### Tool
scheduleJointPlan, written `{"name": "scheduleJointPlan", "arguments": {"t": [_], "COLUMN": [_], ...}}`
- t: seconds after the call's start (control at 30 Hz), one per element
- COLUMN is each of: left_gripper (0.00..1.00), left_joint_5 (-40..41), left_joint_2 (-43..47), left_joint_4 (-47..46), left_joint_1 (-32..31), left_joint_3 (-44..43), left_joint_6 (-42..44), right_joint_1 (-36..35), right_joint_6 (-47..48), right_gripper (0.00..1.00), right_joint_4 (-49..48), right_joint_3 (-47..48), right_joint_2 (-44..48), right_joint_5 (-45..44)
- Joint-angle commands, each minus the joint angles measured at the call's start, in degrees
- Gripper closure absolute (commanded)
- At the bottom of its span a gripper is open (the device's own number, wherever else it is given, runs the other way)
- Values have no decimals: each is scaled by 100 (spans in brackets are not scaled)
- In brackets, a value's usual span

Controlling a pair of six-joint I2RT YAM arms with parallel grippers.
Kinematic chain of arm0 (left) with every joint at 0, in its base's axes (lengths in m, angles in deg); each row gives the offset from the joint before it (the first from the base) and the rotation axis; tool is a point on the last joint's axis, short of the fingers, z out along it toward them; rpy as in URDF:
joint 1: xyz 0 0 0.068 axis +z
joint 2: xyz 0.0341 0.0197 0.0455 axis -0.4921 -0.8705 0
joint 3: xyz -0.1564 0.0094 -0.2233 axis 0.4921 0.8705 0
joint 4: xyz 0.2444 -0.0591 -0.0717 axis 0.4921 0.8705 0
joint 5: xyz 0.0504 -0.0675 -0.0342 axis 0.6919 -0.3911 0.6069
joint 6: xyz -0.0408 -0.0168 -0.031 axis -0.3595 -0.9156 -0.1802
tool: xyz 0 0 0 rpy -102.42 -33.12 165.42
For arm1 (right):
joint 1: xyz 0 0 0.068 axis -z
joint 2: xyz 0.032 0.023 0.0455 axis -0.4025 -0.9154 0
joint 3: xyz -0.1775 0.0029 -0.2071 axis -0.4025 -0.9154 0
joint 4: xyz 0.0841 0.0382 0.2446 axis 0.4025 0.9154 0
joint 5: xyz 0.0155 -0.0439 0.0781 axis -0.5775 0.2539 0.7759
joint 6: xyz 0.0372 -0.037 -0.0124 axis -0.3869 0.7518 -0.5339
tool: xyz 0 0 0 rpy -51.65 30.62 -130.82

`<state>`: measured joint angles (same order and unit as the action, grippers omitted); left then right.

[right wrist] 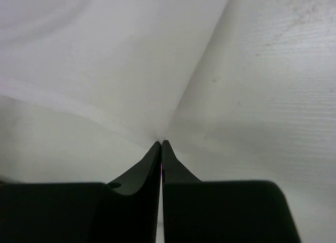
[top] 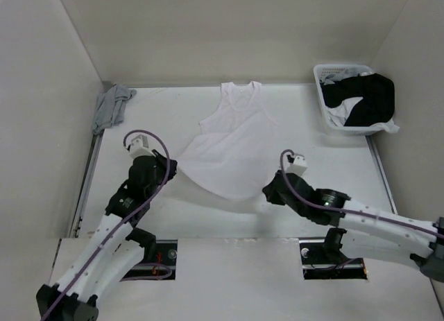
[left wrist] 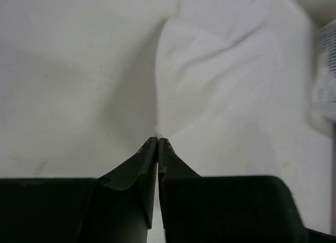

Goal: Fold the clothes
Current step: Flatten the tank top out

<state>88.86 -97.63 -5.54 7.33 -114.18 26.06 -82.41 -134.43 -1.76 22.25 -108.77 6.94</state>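
Two hem corners of the thin white sleeveless tank top (top: 232, 137) are pinched tight, one in the left gripper (left wrist: 157, 140), one in the right gripper (right wrist: 161, 143).

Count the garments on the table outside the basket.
2. A white tank top is spread mid-table; a grey garment is bunched at the far left corner. The basket at the far right holds more clothes, some probably hidden.

White arms (top: 104, 236), black hands (left wrist: 158, 140), purple cables (top: 143, 132)
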Motion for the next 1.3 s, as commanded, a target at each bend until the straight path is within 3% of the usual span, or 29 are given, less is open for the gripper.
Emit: {"name": "scheduleJointPlan", "arguments": {"t": [0.0, 0.13, 0.23, 0.43, 0.57, 0.7, 0.8, 0.93, 1.13, 1.27], "left_gripper": [100, 100, 100, 100, 100, 100, 100, 100, 100, 100], "left_joint_5": [367, 745, 974, 1202, 1282, 1326, 1203, 335, -432, -616], "left_joint_2": [680, 857, 769, 479, 207, -495, -1381, -2577, -4159, -5021], "left_joint_4": [242, 384, 296, -20, -327, -741, -873, -908, -918, -576], "left_joint_1": [-100, -276, -373, -373, -277, -180, 100, 960, 1753, 1920], "left_joint_3": [-1277, -2543, -3317, -4531, -5278, -5499, -5491, -5517, -6744, -8150], "left_joint_6": [130, 464, 666, 939, 1123, 1334, 1247, 581, 122, 254], "right_joint_1": [-367, -877, -1237, -1660, -1608, -732, 831, 2529, 3340, 3613], "right_joint_6": [295, 883, 1541, 3132, 4205, 4637, 4147, 3549, 3548, 3521], "right_gripper": [96, 96, 96, 96, 95, 94, 95, 95, 95, 96], "right_joint_4": [1134, 2164, 2411, 2018, 1148, 549, 575, 444, 548, 1189], "right_joint_3": [1081, 2609, 3752, 5862, 6629, 6964, 7061, 7227, 8938, 10958], "right_joint_2": [1021, 1541, 1499, 796, 339, -162, -724, -1742, -3650, -4854], "right_joint_5": [-1025, -1860, -2449, -3057, -2760, -1778, -312, 1484, 2128, 2172]}}
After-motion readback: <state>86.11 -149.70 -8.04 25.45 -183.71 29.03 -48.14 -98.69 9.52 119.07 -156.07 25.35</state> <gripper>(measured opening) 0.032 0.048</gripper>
